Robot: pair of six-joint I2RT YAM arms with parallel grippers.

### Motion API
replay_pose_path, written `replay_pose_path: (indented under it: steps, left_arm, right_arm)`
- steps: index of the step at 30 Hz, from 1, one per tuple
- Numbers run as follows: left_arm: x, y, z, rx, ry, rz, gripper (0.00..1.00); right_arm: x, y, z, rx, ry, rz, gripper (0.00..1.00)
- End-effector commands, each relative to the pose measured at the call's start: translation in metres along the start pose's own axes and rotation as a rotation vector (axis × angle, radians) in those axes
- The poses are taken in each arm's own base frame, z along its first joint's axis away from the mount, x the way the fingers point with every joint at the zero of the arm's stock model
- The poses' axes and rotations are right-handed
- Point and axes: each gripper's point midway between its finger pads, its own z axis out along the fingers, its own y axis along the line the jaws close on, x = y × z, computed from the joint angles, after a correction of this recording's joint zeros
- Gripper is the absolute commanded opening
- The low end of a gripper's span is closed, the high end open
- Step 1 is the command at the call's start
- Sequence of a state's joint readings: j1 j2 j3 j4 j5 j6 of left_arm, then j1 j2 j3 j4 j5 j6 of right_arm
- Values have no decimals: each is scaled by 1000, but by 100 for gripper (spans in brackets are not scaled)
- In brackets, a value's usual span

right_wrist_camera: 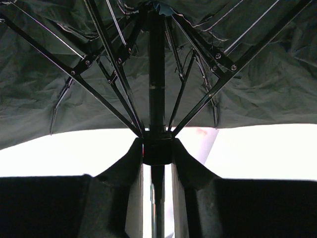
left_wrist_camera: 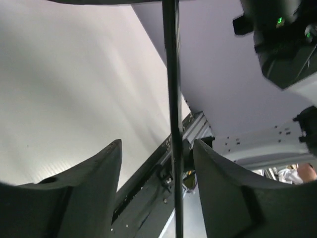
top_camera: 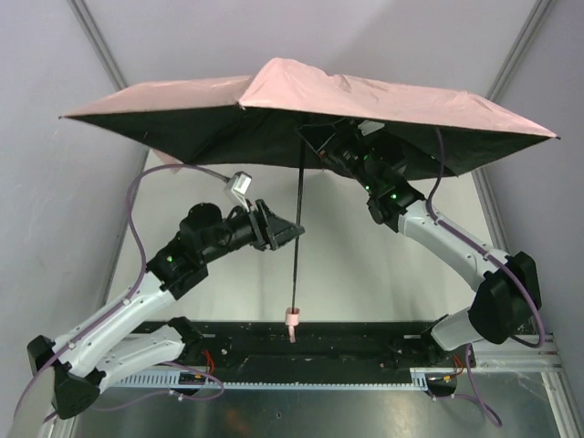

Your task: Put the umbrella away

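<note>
The umbrella shaft [left_wrist_camera: 172, 99] stands between the left tool's [left_wrist_camera: 157, 144] spread fingers, apparently touching neither.

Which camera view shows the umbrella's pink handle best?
The top external view: the handle sits in full sight at the lower end of the shaft. The left wrist view shows only bare shaft; the right wrist view shows ribs and canopy underside, no handle.

Umbrella [top_camera: 310, 96] stands upright over table [top_camera: 228, 292] centre, handle [top_camera: 292, 319] above near edge. Left gripper [top_camera: 294, 230] left of shaft [top_camera: 298, 196]; right gripper [right_wrist_camera: 157, 148] under canopy [top_camera: 392, 105].
</note>
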State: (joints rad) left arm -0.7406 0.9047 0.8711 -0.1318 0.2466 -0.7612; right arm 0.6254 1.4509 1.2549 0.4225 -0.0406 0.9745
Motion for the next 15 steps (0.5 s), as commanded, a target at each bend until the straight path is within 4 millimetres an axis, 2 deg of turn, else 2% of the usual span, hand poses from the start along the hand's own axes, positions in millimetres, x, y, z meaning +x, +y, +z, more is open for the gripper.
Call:
replay_pose_path:
  steps: [1, 8, 12, 14, 15]
  left_arm:
    - [19, -6, -11, 77, -18, -34, 68]
    - [68, -6, -25, 116, 61, -94, 74]
    - [75, -13, -20, 155, 66, -97, 75]
    - [77, -15, -15, 166, 74, -96, 69]
    - [76, -15, -12, 163, 76, -87, 61]
  right_arm:
    - [-27, 40, 6, -137, -49, 65, 0]
    - [-56, 35, 17, -126, -91, 69, 0]
    - [-63, 34, 23, -115, -91, 63, 0]
    - [-65, 36, 25, -110, -86, 62, 0]
    - [-65, 36, 27, -106, -78, 59, 0]
